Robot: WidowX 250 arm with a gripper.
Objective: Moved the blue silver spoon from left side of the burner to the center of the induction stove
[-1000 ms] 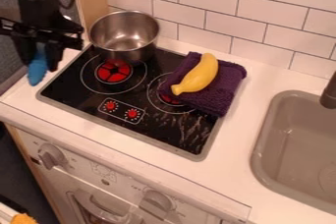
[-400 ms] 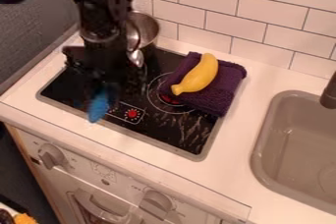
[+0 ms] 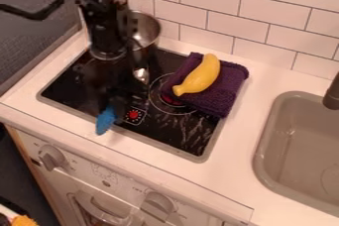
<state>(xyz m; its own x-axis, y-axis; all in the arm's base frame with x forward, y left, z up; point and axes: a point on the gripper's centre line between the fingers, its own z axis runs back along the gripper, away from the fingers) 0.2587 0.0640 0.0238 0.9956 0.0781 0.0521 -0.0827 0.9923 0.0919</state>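
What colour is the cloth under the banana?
Dark purple, best seen in the camera view.

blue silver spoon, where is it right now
In the camera view, the spoon is left of centre at the stovetop, below the arm, its blue end by the near edge.

Your flat black glass stove has a folded purple fabric cloth at two o'clock, a curved yellow banana on top.

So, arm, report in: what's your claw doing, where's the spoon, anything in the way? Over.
Gripper holding spoon over left part of stove. Blue end near front edge, silver end farther back. Purple towel and banana crowd the right side.
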